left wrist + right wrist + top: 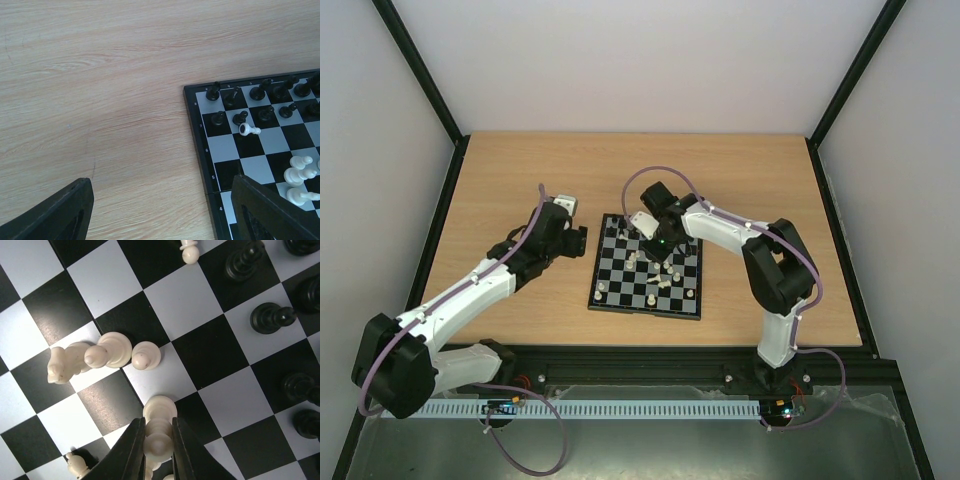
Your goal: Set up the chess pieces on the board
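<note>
Board point(615, 272) lies mid-surface point(520, 180). Right hand point(158, 429) nipped tight on cream-white piece point(159, 409) over middle squares. Left hand point(161, 192) spread wide, empty, above bare wood beside board's corner; black pieces point(260, 92) ranked there.

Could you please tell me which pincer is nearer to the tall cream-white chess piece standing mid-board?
Right. The right pincer grips the tall cream-white chess piece; the left pincer hangs open over the wooden table beside the black-rimmed chessboard.
</note>
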`<state>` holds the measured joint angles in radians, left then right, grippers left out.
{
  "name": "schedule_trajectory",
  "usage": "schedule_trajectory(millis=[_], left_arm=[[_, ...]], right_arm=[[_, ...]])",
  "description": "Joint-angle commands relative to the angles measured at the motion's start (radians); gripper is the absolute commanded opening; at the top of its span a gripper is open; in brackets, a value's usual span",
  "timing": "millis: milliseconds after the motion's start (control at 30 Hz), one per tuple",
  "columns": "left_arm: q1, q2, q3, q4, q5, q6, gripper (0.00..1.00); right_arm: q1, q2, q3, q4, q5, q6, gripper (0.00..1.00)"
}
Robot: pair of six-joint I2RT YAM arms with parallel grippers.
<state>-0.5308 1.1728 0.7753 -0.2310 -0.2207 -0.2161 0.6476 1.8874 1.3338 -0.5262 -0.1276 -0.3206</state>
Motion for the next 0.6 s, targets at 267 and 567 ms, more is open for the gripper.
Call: schedule_trajectory(millis=[267, 567], left_arm=[[0.003, 0.017, 0.020, -0.011, 0.012, -0.001, 0.79], [0.003, 0.000, 0.030, -0.067, 0.041, -0.079, 0.78]], right_arm=[[0.003, -0.120, 0.023, -0.076, -0.023, 0.023, 0.07], [0.003, -0.253, 0.132, -0.234, -0.027, 0.021, 0.07]])
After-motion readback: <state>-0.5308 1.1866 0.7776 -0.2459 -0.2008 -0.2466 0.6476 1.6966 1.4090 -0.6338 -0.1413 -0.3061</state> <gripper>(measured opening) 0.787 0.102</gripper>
